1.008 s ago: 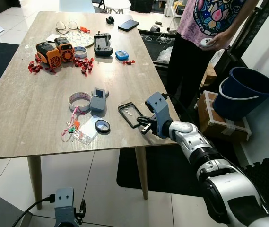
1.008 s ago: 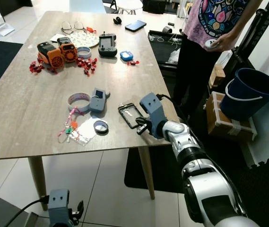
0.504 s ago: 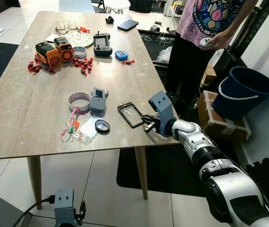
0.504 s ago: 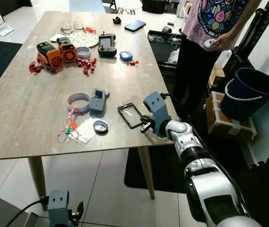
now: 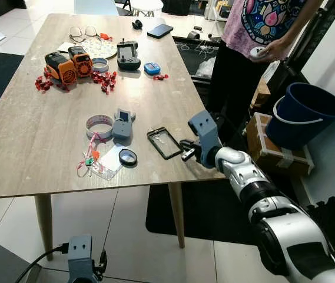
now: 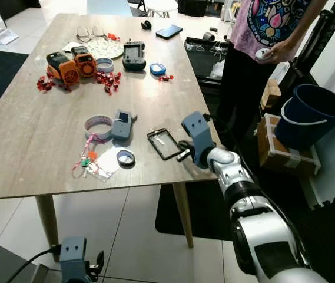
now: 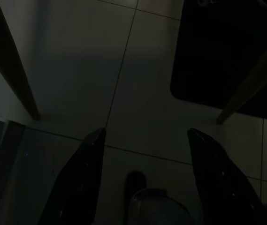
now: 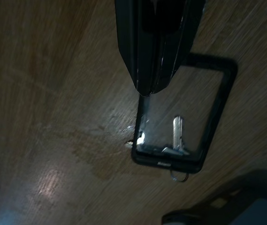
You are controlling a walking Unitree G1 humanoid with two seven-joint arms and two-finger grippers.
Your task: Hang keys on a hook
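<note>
A black-framed clear sleeve [image 5: 165, 142] lies flat near the table's front right edge, with a silver key [image 8: 177, 132] inside it and a small ring sticking out past its frame. My right gripper [image 5: 184, 152] rests low on the wood at the sleeve's right corner, fingers [image 8: 154, 51] pressed shut, their tip touching the frame's edge. A bunch of keys on a pink lanyard [image 5: 89, 159] lies further left with a clear card. Beside it sits a grey block [image 5: 122, 125]. My left gripper [image 7: 145, 187] hangs open low near the table's front edge over the light floor.
A person [image 5: 252, 35] stands at the table's right side. A blue bucket [image 5: 305, 112] and a cardboard box [image 5: 270, 147] sit on the floor to the right. Tape rolls [image 5: 99, 125], orange toys [image 5: 67, 63], a controller [image 5: 128, 54] and a phone [image 5: 159, 30] lie on the table [image 5: 32, 135].
My right gripper has slid a little to the right along the table's edge, from over the sleeve's near corner to just beside it. The sleeve has stayed put.
</note>
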